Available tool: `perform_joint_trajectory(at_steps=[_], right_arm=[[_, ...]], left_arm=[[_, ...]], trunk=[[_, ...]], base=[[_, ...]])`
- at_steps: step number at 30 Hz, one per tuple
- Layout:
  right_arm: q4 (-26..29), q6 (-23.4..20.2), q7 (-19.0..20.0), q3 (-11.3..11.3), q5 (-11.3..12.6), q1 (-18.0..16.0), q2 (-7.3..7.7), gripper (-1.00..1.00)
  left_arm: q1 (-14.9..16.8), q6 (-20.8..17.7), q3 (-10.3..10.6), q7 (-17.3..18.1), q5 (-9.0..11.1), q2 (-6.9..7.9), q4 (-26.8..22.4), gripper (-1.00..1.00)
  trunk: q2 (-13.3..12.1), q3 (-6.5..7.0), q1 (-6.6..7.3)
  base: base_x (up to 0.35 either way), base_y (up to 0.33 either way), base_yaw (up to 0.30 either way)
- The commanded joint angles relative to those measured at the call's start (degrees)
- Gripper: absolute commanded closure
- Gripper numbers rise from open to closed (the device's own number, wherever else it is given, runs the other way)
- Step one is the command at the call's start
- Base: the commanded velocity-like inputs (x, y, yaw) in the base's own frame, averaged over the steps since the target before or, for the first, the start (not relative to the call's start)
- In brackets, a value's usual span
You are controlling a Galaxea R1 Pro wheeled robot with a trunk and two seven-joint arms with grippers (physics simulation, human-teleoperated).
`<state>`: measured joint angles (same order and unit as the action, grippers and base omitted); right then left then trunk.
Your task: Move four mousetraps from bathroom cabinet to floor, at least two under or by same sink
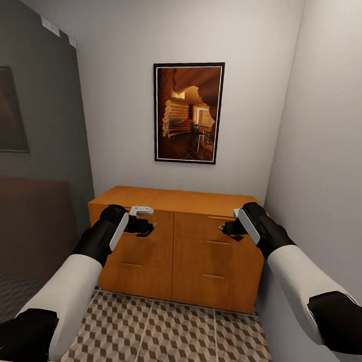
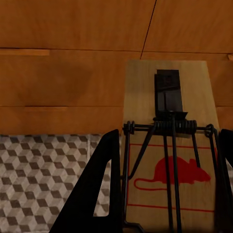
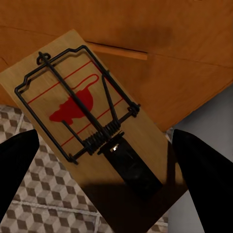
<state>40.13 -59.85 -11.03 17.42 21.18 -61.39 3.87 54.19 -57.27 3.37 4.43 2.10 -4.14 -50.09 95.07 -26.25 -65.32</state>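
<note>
No words, brand names or numbers can be read anywhere here. The one sign going is a red mouse silhouette inside red ruled lines, printed on the pale wooden mousetrap [image 2: 167, 160] in the left wrist view. The same red mouse marks the second mousetrap [image 3: 92, 121] in the right wrist view.
</note>
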Motion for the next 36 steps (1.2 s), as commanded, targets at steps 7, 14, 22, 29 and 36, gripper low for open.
perform_joint_trajectory(at_steps=[7, 14, 22, 29, 36], right_arm=[[0.03, -0.15, -0.61, 0.33, 0.54, -0.13, 0.08, 1.0], [0.03, -0.15, -0.7, 0.33, 0.52, -0.13, 0.06, 1.0], [0.03, -0.15, -0.62, 0.39, 0.57, -0.11, 0.0, 1.0], [0.03, -0.15, -0.62, 0.42, 0.61, 1.41, -0.08, 1.0], [0.03, 0.38, -0.62, 0.5, 0.61, 5.68, -0.09, 1.0]], left_arm=[[0.04, -0.3, 0.03, 0.11, 0.19, 0.01, 1.09, 1.0], [0.04, -0.3, 0.02, 0.14, 0.27, 0.04, 1.13, 1.0], [0.04, -0.3, -0.03, 0.1, 0.27, 0.51, 2.25, 1.0], [0.04, 0.84, -0.11, 0.05, 0.24, 1.78, 6.19, 1.0], [0.04, 8.51, -1.45, -0.01, 0.76, 4.61, 16.05, 1.0]], trunk=[[0.04, -0.07, 0.0], [0.04, -0.07, 0.0], [0.04, -0.07, 0.0], [0.04, -0.07, 0.0], [0.04, -0.07, 0.0]], base=[[-0.125, 0.007, 0.0], [-0.328, 0.068, 0.0], [-0.329, 0.075, 0.0], [-0.329, 0.076, 0.0], [-0.328, 0.076, 0.0]])
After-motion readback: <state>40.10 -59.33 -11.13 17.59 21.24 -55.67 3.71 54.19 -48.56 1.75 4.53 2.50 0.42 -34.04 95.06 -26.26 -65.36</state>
